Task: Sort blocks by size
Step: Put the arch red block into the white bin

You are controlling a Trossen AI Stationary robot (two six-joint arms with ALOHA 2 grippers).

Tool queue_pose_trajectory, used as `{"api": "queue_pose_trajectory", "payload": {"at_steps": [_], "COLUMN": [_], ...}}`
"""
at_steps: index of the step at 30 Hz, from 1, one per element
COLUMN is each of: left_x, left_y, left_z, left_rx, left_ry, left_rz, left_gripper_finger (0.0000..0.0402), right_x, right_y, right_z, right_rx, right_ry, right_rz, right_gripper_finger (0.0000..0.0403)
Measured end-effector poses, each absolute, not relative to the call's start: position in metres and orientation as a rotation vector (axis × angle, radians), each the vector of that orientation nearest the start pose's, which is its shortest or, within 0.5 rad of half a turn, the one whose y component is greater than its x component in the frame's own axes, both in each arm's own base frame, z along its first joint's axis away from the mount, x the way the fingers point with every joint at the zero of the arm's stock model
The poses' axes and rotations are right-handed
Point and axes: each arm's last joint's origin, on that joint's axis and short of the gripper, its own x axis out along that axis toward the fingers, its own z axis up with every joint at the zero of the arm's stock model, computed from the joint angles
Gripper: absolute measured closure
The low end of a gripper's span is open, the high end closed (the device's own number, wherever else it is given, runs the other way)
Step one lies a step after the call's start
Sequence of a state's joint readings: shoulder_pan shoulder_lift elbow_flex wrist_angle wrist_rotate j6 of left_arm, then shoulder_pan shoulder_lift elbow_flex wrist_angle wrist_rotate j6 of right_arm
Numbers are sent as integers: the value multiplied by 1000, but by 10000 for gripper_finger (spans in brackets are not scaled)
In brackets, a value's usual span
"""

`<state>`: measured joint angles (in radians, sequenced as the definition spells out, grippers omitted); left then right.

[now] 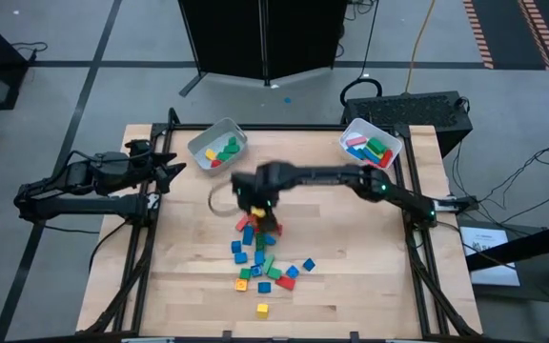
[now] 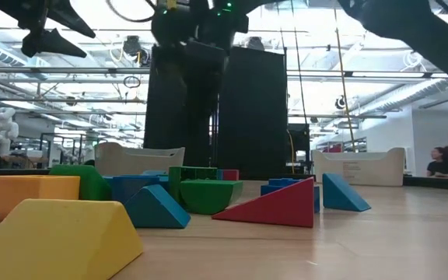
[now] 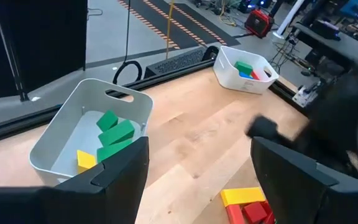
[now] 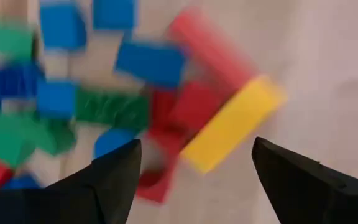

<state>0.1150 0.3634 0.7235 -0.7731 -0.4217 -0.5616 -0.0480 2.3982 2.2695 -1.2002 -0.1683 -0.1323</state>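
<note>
At the left edge of the pale wooden surface (image 1: pixel 351 286), the left gripper (image 1: pixel 172 171) waits with its jaws spread and empty, facing the left white plastic bin (image 1: pixel 216 143), which holds a few green, yellow and red blocks. The main heap of small red, blue, green and yellow toy blocks (image 1: pixel 263 262) lies loose near the middle of the surface, toward its front edge. The right gripper (image 1: pixel 258 205) hangs over the far end of that heap, jaws released and gripping nothing; its wrist view looks down on a long yellow bar (image 4: pixel 232 124) lying against a red bar (image 4: pixel 210 50) and several blue cubes. Far right, the right white plastic bin (image 1: pixel 371 143) already carries red, green and blue pieces. The step in hand appears to be picking the next block from the heap. The next move probably calls for lowering the open jaws astride one piece, likely the yellow bar, closing on it without dragging its touching neighbours, then carrying it to the bin for its size.
</note>
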Motion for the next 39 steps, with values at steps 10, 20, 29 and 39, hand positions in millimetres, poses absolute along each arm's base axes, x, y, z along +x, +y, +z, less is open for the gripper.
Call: {"api": "queue_pose_trajectory", "payload": {"at_steps": [10, 20, 29, 39], "left_x": [66, 66, 66, 65], "left_y": [20, 19, 20, 19], "left_z": [301, 301, 301, 300], "left_rx": [-474, -454, -449, -445], "left_ry": [260, 267, 269, 285], "left_rz": [631, 627, 627, 631], "left_gripper_finger": [120, 120, 120, 120], "right_x": [475, 469, 458, 396], "right_y": [8, 7, 5, -74], "right_z": [157, 140, 154, 233], "right_rx": [3, 42, 59, 108], "right_ry": [1463, 1487, 1578, 1502], "right_rz": [91, 1, -24, -236], "right_gripper_finger": [107, 262, 378, 382]}}
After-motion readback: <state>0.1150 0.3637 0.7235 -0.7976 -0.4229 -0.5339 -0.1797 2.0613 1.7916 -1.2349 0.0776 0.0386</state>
